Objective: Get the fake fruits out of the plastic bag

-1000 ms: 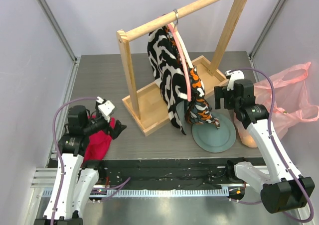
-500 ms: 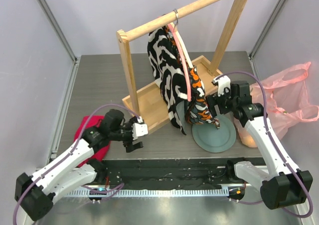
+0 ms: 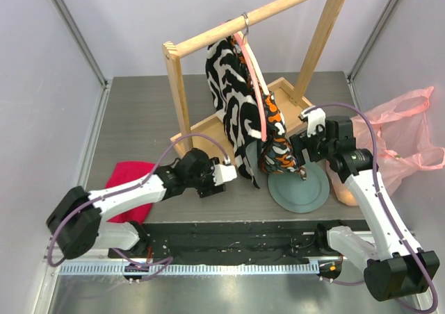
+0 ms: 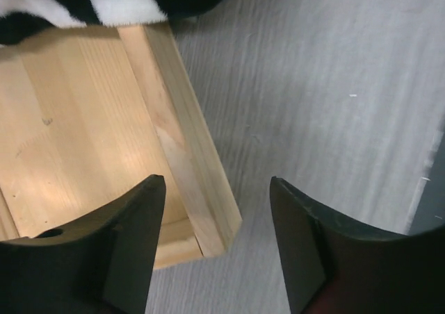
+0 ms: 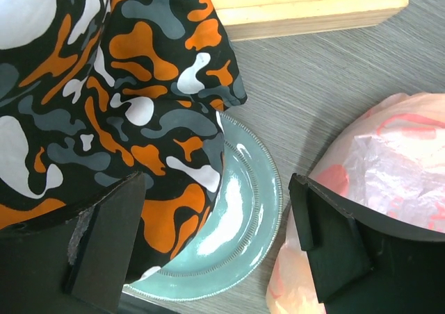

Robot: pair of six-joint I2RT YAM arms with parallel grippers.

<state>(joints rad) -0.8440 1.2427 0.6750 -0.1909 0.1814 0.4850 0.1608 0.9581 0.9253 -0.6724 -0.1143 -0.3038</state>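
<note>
From above, the left gripper [image 3: 221, 175] sits low by the near corner of the wooden rack [image 3: 186, 92]. Behind that arm lies a red cloth [image 3: 125, 189]. The right gripper [image 3: 300, 151] hangs over a grey-green plate [image 3: 309, 192], close to the patterned garment [image 3: 240, 112] on the rack. The plastic bag [image 3: 403, 140] lies at the right side of the table [image 3: 139, 112], just beside the plate. Its near end bulges orange-pink. The fake fruits cannot be made out in there.

In the left wrist view, the left gripper [image 4: 215, 237] is partly open and has nothing in it. Between its two dark fingers [image 4: 118, 244] show the rack's wooden base [image 4: 90, 140] and the grey table [image 4: 334, 85].

In the right wrist view, the right gripper [image 5: 215, 244] is wide open, with nothing in it. The plate [image 5: 243, 224] is under it. The garment [image 5: 125, 92] hangs over the plate's left part. The pink bag [image 5: 375, 161] is at the right, by the plate's rim.
</note>
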